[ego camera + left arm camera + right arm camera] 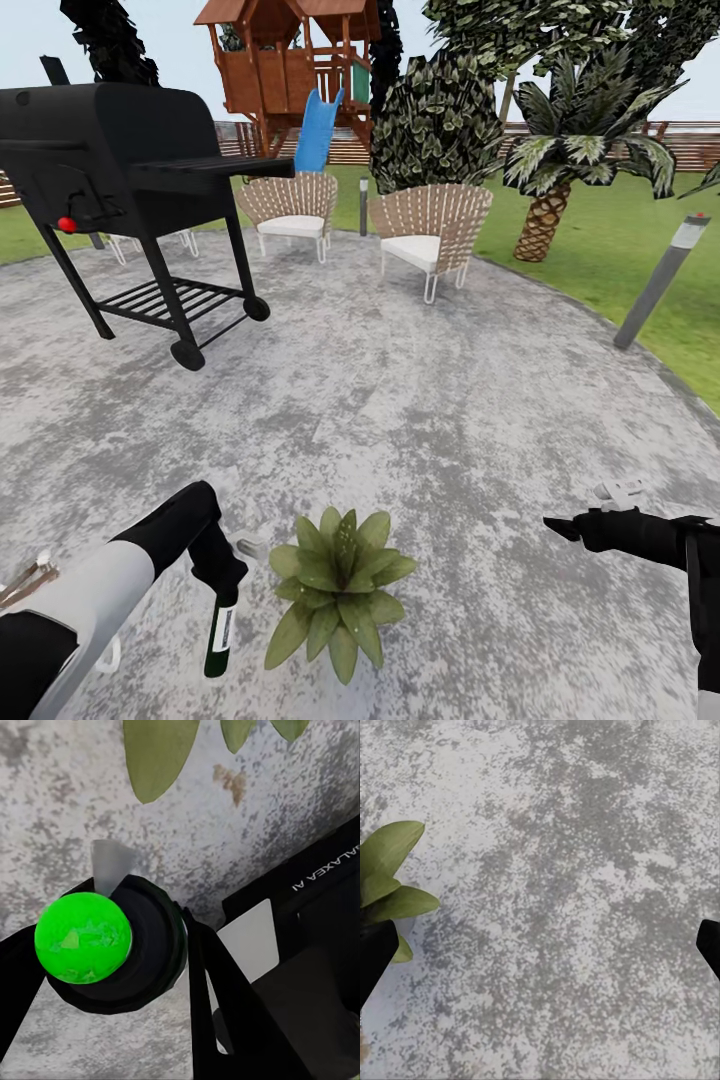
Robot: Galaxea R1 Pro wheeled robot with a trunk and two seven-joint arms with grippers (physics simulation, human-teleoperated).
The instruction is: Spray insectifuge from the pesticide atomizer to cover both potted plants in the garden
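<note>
Low in the head view, my left gripper (224, 585) is shut on the pesticide atomizer (220, 632), a slender dark green bottle with a white label that hangs down toward the paving. The left wrist view looks along the atomizer (84, 939), bright green at its end inside a black ring, with black fingers (225, 1005) on either side. One potted plant (338, 590), a low rosette of broad green leaves, stands just right of the bottle. My right gripper (562, 526) hovers open to the plant's right; its fingertips (375, 961) are far apart, with plant leaves (390, 870) beside one.
I stand on grey round paving (400, 400). A black grill (130, 170) is at the back left, with two wicker chairs (430, 235) behind. A wooden playset with a blue slide (315, 130), a palm (560, 170), a bollard light (660, 280) and lawn lie beyond.
</note>
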